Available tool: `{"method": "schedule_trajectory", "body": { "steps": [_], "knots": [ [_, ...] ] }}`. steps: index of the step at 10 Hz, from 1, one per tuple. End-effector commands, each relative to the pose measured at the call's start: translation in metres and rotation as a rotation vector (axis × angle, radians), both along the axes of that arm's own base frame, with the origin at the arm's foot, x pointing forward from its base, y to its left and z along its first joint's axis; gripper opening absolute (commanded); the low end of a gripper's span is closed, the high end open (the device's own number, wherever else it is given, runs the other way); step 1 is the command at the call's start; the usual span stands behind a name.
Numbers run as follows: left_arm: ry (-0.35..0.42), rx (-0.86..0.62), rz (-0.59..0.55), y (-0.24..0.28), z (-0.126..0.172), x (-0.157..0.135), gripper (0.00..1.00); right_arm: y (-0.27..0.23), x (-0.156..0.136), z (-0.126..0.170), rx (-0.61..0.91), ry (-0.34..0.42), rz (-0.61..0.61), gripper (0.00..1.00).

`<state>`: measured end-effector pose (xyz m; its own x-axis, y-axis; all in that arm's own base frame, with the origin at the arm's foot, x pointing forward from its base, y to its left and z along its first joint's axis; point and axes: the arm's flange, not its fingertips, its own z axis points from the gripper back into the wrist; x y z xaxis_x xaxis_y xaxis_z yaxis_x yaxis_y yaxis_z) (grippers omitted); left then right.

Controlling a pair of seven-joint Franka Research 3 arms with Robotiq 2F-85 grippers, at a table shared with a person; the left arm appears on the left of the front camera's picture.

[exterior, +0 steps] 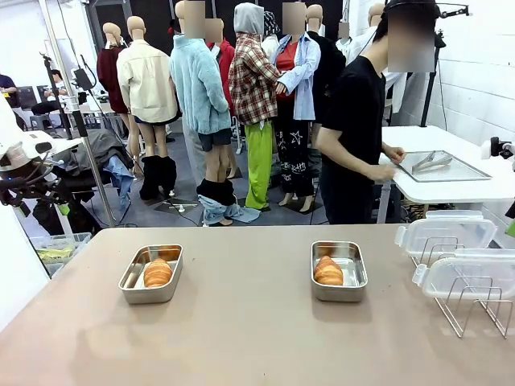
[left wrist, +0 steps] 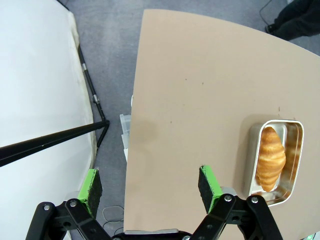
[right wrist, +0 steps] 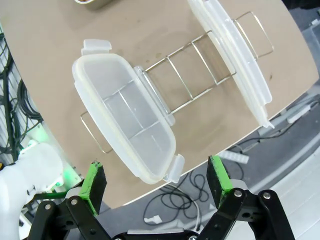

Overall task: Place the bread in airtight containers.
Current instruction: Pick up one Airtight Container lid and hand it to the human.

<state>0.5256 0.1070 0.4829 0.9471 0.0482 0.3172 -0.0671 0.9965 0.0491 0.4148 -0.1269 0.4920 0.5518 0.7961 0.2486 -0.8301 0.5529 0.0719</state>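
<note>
From the front, two steel tins sat well apart on the beige desk [exterior: 257,338], each holding one roll. The left roll [exterior: 158,273] lay in the left tin [exterior: 133,281] and the right roll [exterior: 328,270] in the right tin [exterior: 354,273], toward its left wall. Each roll's long axis ran near to far, along its tin's longer side. At the desk's right end two clear lids [exterior: 447,233] leaned in a wire rack [exterior: 475,310]. Beyond the desk a person [exterior: 354,129] stood side-on with both hands at a flat steel tray [exterior: 442,166] on a white table. The left wrist camera looked down on the left tin [left wrist: 296,145], the roll [left wrist: 271,158] lengthwise inside with its tapered ends toward the short walls. The left gripper [left wrist: 150,185] hung over the desk's edge and grey floor, fingers spread wide and holding nothing, a white panel beside it. The right wrist view showed the right gripper [right wrist: 156,177] above the nearer lid [right wrist: 125,120], fingers wide apart and empty. This view showed the lid's moulded ribs, snap tabs and the cables on the floor below.
</note>
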Motion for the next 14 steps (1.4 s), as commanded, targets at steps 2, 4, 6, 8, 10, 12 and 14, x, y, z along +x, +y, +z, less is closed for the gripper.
{"method": "schedule_trajectory", "body": {
  "steps": [2, 4, 6, 8, 10, 12, 14],
  "knots": [
    [-0.001, 0.016, 0.011, -0.0006, 0.0021, -0.0007, 1.00, 0.0022, 0.0010, -0.0005, 0.002, 0.007, -0.019, 1.00],
    [-0.001, 0.016, 0.011, -0.0006, 0.0021, -0.0007, 1.00, 0.0022, 0.0010, -0.0005, 0.002, 0.007, -0.019, 1.00],
    [-0.001, 0.016, 0.011, -0.0006, 0.0021, -0.0007, 1.00, 0.0022, 0.0010, -0.0005, 0.002, 0.007, -0.019, 1.00],
    [-0.001, 0.016, 0.011, -0.0006, 0.0021, -0.0007, 1.00, 0.0022, 0.0010, -0.0005, 0.002, 0.007, -0.019, 1.00],
    [-0.001, 0.016, 0.011, -0.0006, 0.0021, -0.0007, 1.00, 0.0022, 0.0010, -0.0005, 0.002, 0.007, -0.019, 1.00],
    [-0.001, 0.016, 0.011, -0.0006, 0.0021, -0.0007, 1.00, 0.0022, 0.0010, -0.0005, 0.002, 0.007, -0.019, 1.00],
    [-0.001, 0.016, 0.011, -0.0006, 0.0021, -0.0007, 1.00, 0.0022, 0.0010, -0.0005, 0.002, 0.007, -0.019, 1.00]
  ]
}}
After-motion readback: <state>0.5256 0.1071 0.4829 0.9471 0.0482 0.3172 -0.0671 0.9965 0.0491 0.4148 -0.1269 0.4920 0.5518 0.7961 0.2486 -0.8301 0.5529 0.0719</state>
